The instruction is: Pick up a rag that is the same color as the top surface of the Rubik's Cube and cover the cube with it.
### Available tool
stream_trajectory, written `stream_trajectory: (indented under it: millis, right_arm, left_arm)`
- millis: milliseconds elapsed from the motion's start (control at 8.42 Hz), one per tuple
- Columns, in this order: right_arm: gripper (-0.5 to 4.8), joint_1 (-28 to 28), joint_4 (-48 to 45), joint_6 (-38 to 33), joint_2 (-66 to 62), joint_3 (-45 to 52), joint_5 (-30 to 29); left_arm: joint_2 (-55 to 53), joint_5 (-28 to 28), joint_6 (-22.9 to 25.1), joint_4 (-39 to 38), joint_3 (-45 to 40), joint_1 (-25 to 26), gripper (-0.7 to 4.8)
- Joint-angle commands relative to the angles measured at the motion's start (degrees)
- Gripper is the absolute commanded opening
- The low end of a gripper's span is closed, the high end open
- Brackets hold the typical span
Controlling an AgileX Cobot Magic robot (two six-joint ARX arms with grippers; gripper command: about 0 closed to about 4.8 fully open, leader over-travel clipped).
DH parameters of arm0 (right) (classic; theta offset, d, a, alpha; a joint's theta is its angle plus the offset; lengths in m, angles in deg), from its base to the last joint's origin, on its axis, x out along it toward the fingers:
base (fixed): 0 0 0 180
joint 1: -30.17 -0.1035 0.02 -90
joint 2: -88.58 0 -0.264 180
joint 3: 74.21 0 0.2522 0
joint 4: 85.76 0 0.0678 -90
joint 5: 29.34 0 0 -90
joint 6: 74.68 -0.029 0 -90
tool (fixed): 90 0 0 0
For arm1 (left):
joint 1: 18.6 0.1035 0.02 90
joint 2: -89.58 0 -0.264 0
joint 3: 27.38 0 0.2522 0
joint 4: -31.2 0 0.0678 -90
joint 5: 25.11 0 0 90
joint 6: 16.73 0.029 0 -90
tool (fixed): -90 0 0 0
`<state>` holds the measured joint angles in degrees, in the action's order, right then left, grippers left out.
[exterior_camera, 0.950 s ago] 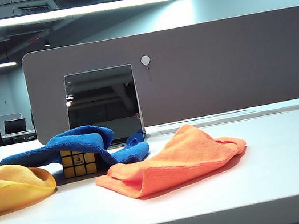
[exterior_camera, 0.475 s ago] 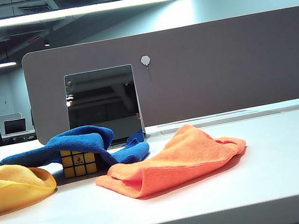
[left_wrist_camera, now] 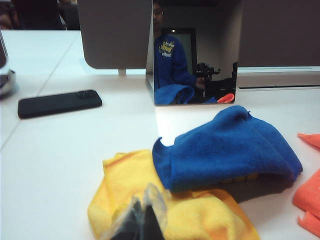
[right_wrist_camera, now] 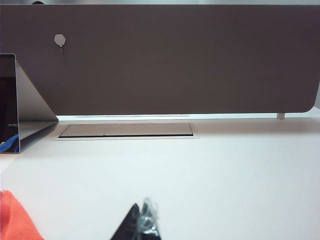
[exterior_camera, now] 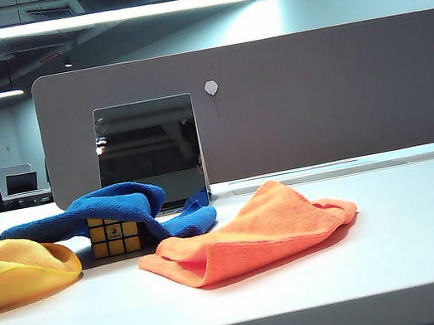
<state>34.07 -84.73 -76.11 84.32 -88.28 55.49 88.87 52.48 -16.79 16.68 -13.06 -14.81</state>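
The deep blue rag (exterior_camera: 115, 204) lies draped over the top of the Rubik's Cube (exterior_camera: 114, 235), whose yellow front face still shows below it in the exterior view. In the left wrist view the rag (left_wrist_camera: 227, 147) covers the cube almost wholly; only a thin yellow strip of the cube (left_wrist_camera: 240, 178) peeks out under its edge. My left gripper (left_wrist_camera: 145, 202) is shut and holds nothing, hanging over the yellow cloth, short of the rag. My right gripper (right_wrist_camera: 142, 209) is shut and holds nothing, above bare table far from the cube. Neither gripper appears in the exterior view.
A yellow cloth (exterior_camera: 13, 270) lies left of the cube and an orange cloth (exterior_camera: 250, 232) right of it. A mirror panel (exterior_camera: 150, 153) stands behind the cube against the grey partition (exterior_camera: 314, 95). A black phone (left_wrist_camera: 59, 103) lies further off on the table.
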Motion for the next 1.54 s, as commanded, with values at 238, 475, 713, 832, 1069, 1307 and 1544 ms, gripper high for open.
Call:
stream_trajectory:
  millis: [238, 475, 713, 832, 1069, 1307, 1544]
  right_arm:
    - [-0.05, -0.02, -0.81, 0.2, -0.02, 0.11, 0.13]
    - [-0.05, -0.02, -0.81, 0.17, -0.02, 0.11, 0.11]
    - [-0.05, -0.07, -0.81, 0.17, -0.02, 0.11, 0.11]
    - [-0.05, -0.07, -0.81, 0.17, -0.02, 0.11, 0.09]
    - [-0.05, -0.09, -0.79, 0.17, -0.02, 0.11, -1.38]
    - [-0.05, -0.11, -0.79, 0.17, -0.02, 0.11, -1.18]
    - [-0.05, -0.11, -0.74, 0.17, -0.02, 0.11, -1.16]
  left_arm:
    - [-0.09, 9.53, 0.48, 2.16, 0.07, 0.0, -0.05]
    - [-0.09, 10.23, 0.48, 2.16, 0.07, 0.0, -0.05]
    - [-0.09, 8.26, 0.28, 2.14, 0.07, 0.0, -0.05]
    - [-0.09, 7.26, 0.66, 2.14, 0.07, 0.0, -0.05]
    - [-0.09, 7.02, 3.26, 2.21, 0.07, 0.0, -0.05]
    - [-0.09, 7.04, 3.04, 2.1, 0.07, 0.0, -0.05]
    - [-0.09, 7.06, 3.04, 1.6, 0.07, 0.0, -0.05]
